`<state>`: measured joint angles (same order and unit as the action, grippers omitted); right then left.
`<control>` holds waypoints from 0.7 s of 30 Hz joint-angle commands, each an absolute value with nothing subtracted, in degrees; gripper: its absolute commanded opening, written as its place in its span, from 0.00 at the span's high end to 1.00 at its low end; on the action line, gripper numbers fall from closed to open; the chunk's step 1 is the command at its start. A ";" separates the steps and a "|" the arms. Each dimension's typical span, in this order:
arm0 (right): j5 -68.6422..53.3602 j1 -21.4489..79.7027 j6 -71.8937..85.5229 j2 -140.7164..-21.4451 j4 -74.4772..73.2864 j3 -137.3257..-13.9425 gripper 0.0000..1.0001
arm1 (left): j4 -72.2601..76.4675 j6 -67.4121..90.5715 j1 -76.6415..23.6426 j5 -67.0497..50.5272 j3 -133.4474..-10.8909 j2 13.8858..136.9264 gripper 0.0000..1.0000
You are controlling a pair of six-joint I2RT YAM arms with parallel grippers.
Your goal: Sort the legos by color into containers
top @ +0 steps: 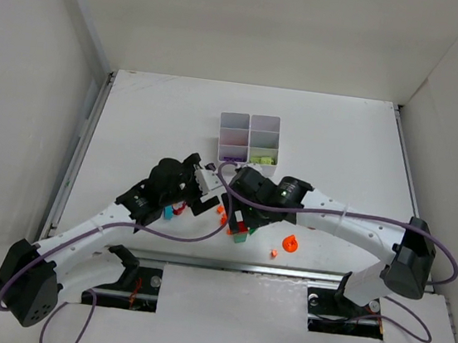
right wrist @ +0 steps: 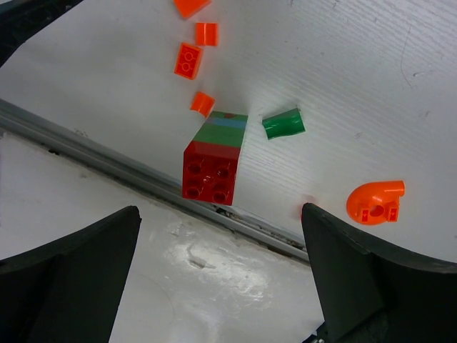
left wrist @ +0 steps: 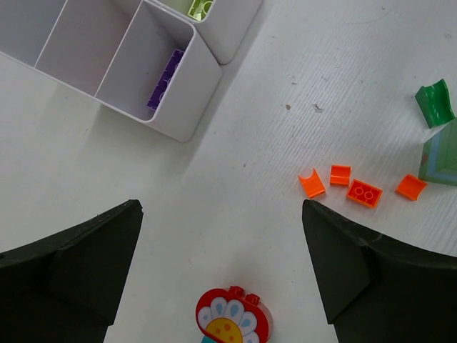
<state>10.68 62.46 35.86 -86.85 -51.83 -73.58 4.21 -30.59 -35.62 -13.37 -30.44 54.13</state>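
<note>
My left end effector point(left wrist: 221, 214) stands wide open with nothing between its fingers, hanging over the counter point(left wrist: 285, 78). Close under it lies a red flower-printed piece point(left wrist: 233, 318), and off to its right 4 small orange legos point(left wrist: 364, 193) sit in a loose row. The white tray point(left wrist: 182, 107) is up and to the left. A purple brick point(left wrist: 166, 78) lies in its nearest corner compartment and a lime green piece point(left wrist: 201, 7) in the compartment beside that one.

My right end effector point(right wrist: 220, 214) is spread just as wide and holds nothing, poised over the counter's near edge. Below it rests a green block with a red top point(right wrist: 214, 157). A dark green curved piece point(right wrist: 283, 123) lies just beside that block, and a rounded orange piece point(right wrist: 375, 201) lies a little farther off.
</note>
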 commanded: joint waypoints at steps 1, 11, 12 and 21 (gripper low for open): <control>12.39 62.93 36.83 -86.92 -51.15 -76.11 0.00 | 6.68 -29.62 -35.86 -13.18 -29.88 52.91 0.07; 12.92 62.93 36.21 -86.92 -51.15 -76.11 0.00 | 6.68 -29.09 -36.39 -13.18 -29.88 52.91 0.07; 13.44 62.93 36.21 -86.92 -51.15 -76.64 0.00 | 6.68 -29.09 -36.39 -13.18 -29.88 52.91 0.07; 14.50 62.93 36.21 -86.92 -51.15 -76.03 0.10 | 6.68 -29.09 -36.91 -13.18 -29.36 52.39 0.07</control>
